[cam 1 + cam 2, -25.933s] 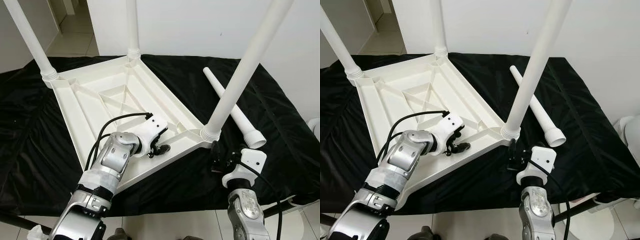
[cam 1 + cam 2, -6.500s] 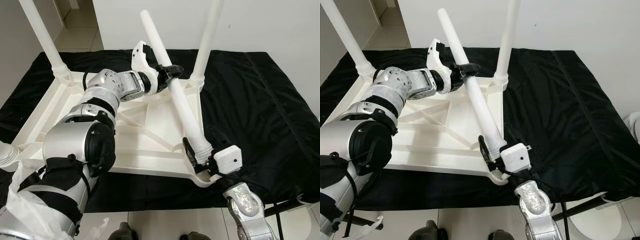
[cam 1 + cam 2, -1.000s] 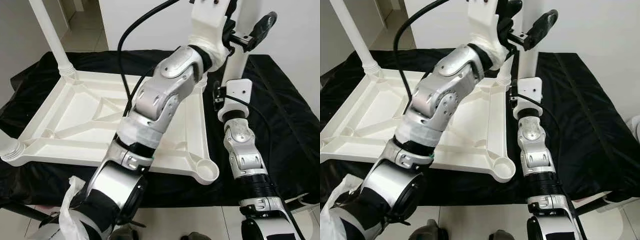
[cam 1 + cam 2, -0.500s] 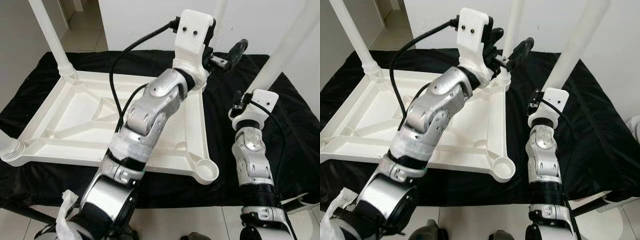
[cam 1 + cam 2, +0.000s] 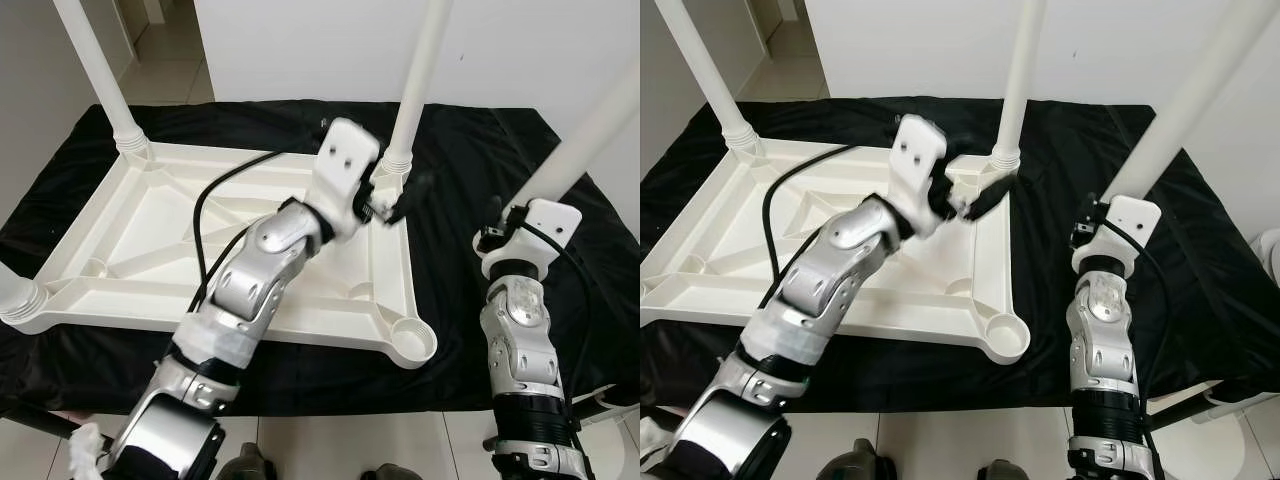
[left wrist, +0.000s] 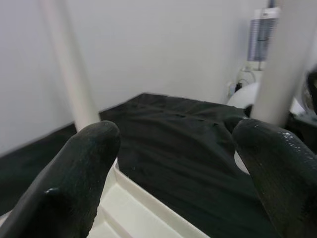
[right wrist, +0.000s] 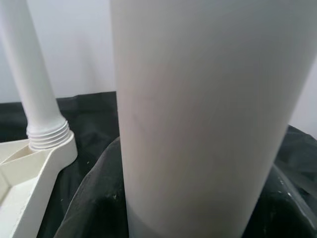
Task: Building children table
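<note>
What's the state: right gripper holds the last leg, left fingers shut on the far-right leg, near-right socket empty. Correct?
No: left gripper fingers are open, gripping nothing, near the far-right leg; see left wrist view. As stated, right gripper does hold the last leg; near-right socket is empty.
</note>
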`<state>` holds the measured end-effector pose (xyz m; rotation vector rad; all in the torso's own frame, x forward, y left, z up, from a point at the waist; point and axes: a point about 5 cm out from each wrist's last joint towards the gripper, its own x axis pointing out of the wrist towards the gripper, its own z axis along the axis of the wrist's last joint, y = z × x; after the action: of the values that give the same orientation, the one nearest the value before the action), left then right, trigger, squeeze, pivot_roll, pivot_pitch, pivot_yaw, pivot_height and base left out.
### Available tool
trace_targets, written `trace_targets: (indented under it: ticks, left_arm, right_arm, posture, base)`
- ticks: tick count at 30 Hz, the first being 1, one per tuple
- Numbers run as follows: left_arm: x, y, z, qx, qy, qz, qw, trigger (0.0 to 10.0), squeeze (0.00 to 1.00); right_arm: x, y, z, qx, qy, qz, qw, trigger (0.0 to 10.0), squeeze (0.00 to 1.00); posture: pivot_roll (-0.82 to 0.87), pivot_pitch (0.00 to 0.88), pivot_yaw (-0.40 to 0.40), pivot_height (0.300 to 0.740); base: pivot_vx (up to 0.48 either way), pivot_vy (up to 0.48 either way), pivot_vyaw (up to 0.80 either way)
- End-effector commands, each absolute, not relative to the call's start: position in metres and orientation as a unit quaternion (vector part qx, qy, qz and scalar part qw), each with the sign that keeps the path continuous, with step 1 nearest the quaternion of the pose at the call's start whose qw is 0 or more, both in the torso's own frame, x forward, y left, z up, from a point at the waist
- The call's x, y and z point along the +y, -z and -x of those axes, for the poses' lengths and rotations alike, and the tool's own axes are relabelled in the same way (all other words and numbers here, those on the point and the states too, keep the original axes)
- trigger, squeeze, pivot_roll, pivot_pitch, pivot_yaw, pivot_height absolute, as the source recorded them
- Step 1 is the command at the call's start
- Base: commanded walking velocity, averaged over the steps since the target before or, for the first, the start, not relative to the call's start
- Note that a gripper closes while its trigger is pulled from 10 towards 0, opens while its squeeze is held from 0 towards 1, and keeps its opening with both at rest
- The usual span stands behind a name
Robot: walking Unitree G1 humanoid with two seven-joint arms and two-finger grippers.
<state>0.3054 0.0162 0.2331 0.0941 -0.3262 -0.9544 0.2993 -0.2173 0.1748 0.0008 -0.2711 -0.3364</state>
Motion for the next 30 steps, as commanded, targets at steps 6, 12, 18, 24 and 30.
trace_targets:
  ticks: [6,12,18,24,30]
  left_arm:
    - [0.022,-0.216,-0.295,-0.155,0.496,-0.077,0.851,10.0,0.0]
    - [0.033,-0.2,-0.286,-0.149,0.528,-0.1,0.83,10.0,0.0]
    - [0.041,-0.185,-0.274,-0.138,0.578,-0.135,0.793,10.0,0.0]
    - [0.047,-0.158,-0.27,-0.094,0.602,-0.213,0.763,10.0,0.0]
    - [0.05,-0.144,-0.275,-0.071,0.591,-0.262,0.76,10.0,0.0]
  right_arm:
    - [-0.224,-0.18,-0.294,-0.145,0.169,0.0,0.975,10.0,0.0]
    - [-0.229,-0.18,-0.291,-0.14,0.171,0.009,0.975,10.0,0.0]
    - [-0.233,-0.18,-0.288,-0.138,0.174,0.013,0.975,10.0,0.0]
    - [-0.238,-0.181,-0.286,-0.137,0.177,0.018,0.974,10.0,0.0]
    - [-0.238,-0.182,-0.285,-0.137,0.177,0.02,0.974,10.0,0.0]
  posture:
    - [-0.01,0.0,0.003,0.74]
    - [-0.01,0.0,0.0,0.74]
    - [-0.01,0.0,-0.003,0.74]
    - [-0.01,0.0,-0.004,0.74]
    - [-0.01,0.0,-0.003,0.74]
  base:
    - [0.0,0.0,0.0]
    - [0.0,0.0,0.0]
    - [0.0,0.0,0.0]
    - [0.0,0.0,0.0]
    - [0.0,0.0,0.0]
